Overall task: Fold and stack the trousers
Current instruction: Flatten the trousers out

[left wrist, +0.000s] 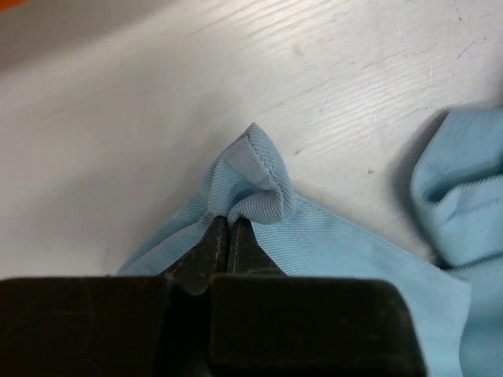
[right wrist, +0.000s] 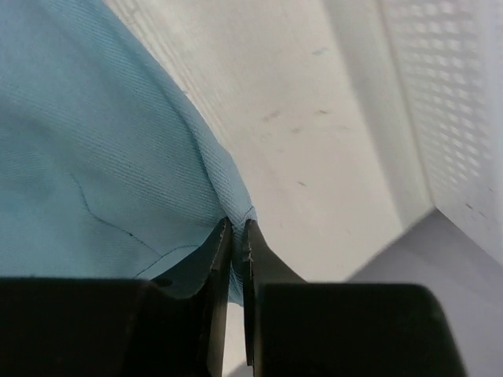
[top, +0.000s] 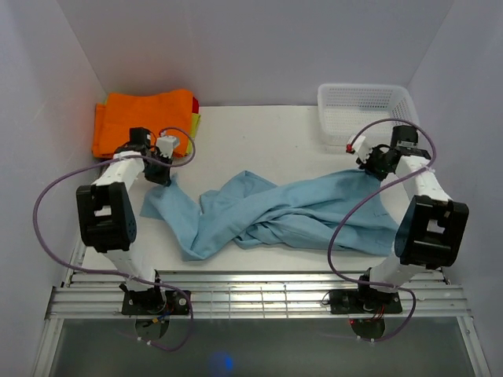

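Trousers [top: 291,212] lie crumpled across the middle of the table [top: 259,133], strung between both grippers. Left gripper [left wrist: 229,228] is pinched tight on a hem corner at the cloth's left end, where the fabric puckers into a small peak above the tips. Right gripper [right wrist: 236,228] is clamped on the right edge, near the basket [top: 365,110]. The cloth is sky-blue, thin and rumpled, with folds bunched mid-span.
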Robot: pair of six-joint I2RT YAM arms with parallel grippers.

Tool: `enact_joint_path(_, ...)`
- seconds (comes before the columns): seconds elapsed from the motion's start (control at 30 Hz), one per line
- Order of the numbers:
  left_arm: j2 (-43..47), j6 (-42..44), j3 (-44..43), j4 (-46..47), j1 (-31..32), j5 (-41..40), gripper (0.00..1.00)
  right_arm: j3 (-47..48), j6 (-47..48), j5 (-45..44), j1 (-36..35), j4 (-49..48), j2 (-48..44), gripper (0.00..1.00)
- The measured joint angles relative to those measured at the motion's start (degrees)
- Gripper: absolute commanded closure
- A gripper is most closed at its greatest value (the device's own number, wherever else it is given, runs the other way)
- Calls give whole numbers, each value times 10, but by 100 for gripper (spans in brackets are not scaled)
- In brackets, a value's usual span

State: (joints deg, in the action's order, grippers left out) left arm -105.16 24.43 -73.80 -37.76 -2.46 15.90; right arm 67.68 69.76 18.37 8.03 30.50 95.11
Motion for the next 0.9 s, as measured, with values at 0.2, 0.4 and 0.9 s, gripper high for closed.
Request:
enact_joint_path(0.2, 231, -50, 52, -4, -42, 4, 100, 0, -6, 30, 75, 11, -139, 92)
enact_joint_path(0.4, 416, -127, 54, 7, -52, -19, 100, -30, -11, 61, 140, 17, -240, 92)
enact_joint_path(0.9, 564, -253, 3, 52, -67, -201, 100, -43, -144, 170, 302, -73, -378, 92)
